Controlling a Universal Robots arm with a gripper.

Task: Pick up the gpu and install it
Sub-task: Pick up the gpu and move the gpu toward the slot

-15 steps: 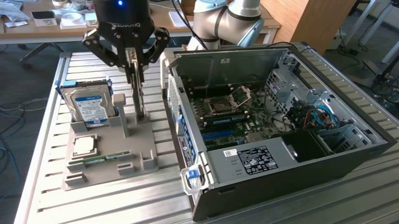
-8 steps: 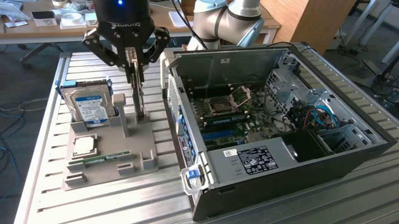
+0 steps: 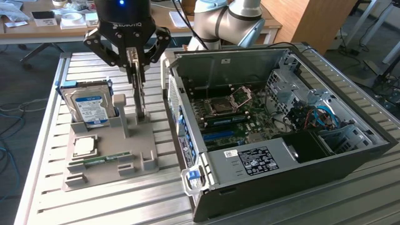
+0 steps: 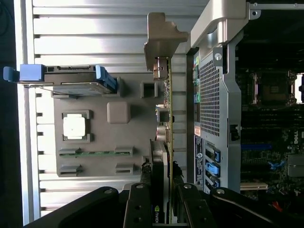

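The gpu (image 3: 140, 96) is a thin dark card standing on edge, upright, over the grey parts holder (image 3: 128, 152). My gripper (image 3: 134, 65) is shut on its upper part, one finger on each flat side. In the wrist view the gpu (image 4: 167, 102) appears edge-on with its silver bracket (image 4: 161, 38) at the far end, and the gripper (image 4: 164, 192) clamps the near end. The card's lower end is close to the holder's slot; I cannot tell whether they touch. The open computer case (image 3: 350, 140) lies just to the exterior view's right of the card.
On the holder (image 4: 118, 142) stand a blue-labelled hard drive (image 3: 91, 108) (image 4: 61, 78), a CPU (image 3: 84, 145) (image 4: 74, 127) and a green RAM stick (image 3: 103, 159) (image 4: 95, 153). The case's motherboard (image 3: 231, 112) faces up, with blue slots (image 3: 218, 136). Everything rests on a slatted metal table (image 3: 125, 201).
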